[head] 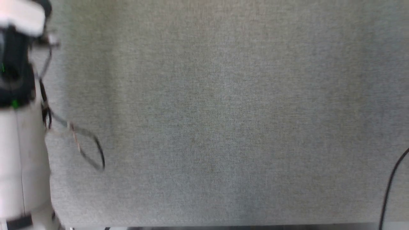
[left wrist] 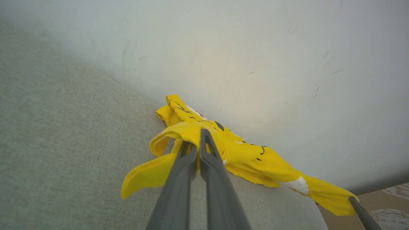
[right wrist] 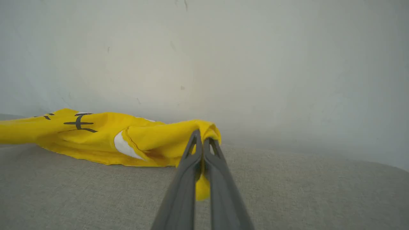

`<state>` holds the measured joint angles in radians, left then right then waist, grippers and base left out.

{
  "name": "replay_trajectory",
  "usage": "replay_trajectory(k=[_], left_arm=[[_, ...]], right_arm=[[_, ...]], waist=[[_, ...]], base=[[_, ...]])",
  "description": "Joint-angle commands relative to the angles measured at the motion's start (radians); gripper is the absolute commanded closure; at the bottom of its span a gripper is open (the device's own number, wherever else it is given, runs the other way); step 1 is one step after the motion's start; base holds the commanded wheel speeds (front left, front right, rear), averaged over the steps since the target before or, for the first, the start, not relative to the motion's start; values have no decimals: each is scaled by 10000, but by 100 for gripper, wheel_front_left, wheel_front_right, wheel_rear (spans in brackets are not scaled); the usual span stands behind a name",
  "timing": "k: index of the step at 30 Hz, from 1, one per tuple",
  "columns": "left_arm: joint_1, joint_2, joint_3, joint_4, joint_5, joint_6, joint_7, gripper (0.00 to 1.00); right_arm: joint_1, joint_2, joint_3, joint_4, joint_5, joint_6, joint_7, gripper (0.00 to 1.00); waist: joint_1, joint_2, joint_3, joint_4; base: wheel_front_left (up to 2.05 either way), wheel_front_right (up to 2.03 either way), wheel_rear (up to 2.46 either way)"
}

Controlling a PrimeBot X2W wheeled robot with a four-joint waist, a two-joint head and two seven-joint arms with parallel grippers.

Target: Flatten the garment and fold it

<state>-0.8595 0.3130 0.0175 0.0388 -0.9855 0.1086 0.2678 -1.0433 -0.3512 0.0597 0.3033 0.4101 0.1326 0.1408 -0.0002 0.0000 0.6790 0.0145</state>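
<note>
Stretching along the far edge of the grey cloth-covered surface [left wrist: 64, 143], the garment [left wrist: 249, 153] is seen bunched into a long yellow rope, close against the pale wall [left wrist: 223, 48]. It is not spread flat; folds and creases are piled along its whole length.

In the left wrist view, the left pincer [left wrist: 197, 140] is clamped on one end of the shirt, with its two dark fingers pressed together and a loose flap hanging down beside them. Black printed lines and a white patch [left wrist: 298, 185] are visible on the fabric. At the far end, near the surface's edge and above a patch of brown floor [left wrist: 383, 207], a dark finger of the other arm is seen at the cloth.

In the right wrist view, the right pincer [right wrist: 202, 135] is likewise closed on the shirt's other end, and a small fold of yellow is caught between its fingers lower down.

In the head view, a pale forearm [head: 22, 153] with looped wires [head: 89, 147] is seen at the left edge, blurred, and a black cable [head: 388, 188] at the right.
</note>
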Motion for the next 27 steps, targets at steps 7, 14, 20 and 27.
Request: replay_trajectory(k=[7,14,20,27], left_arm=[[2700,26,502,-1227,-497,507,439,100],[5190,129,185,-1698,-340,195,653,100],[7414,770,-652,-1622,519,-536,789,100],[9063,699,-976,-1258,707,-737,522,100]], right_arm=[[2872,562,-1480,-1894,182,-19,797,100],[5831,1501,-2442,-3047,480,-19,1512,100],[8259,1917,-2554,-3748,1209,-19,2682,100],[10508,2009,-3155,-4197,1408,-19,3348,100]], waist=[[2,0,-1411,-92],[2,0,-2727,17],[2,0,-3705,124],[2,0,-4675,244]], base=[[0,0,0],[0,0,0],[0,0,0],[0,0,0]])
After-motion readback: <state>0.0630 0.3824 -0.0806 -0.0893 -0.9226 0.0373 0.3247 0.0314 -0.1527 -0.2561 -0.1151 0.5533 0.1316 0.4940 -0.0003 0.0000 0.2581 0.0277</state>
